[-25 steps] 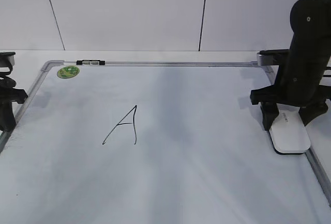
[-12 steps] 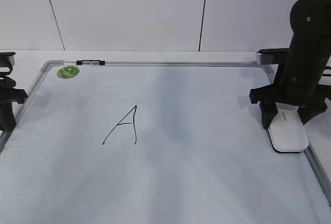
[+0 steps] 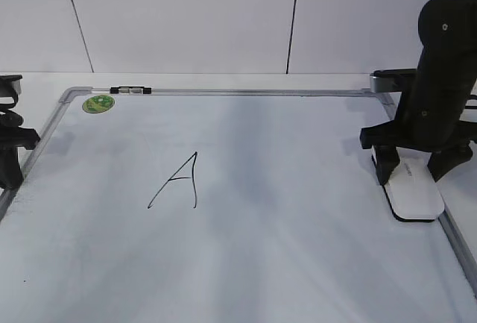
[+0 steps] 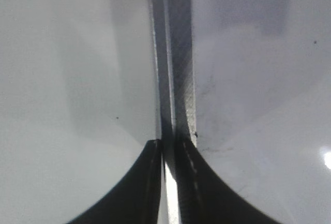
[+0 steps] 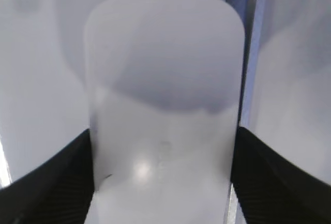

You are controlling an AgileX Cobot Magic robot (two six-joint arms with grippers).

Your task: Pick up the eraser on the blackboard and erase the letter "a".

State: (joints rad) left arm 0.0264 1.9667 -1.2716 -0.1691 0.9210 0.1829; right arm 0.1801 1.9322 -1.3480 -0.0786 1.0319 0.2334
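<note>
We note the right hand (image 5: 163,177) open around the white rounded plastic eraser (image 5: 164,110) in its wrist view, while the left hand (image 4: 170,144) shows closed, empty.

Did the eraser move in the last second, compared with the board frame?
Yes, slightly. The eraser shifted a little up the view, toward the far right corner of the blackboard frame, between the right hand's fingers.
</note>
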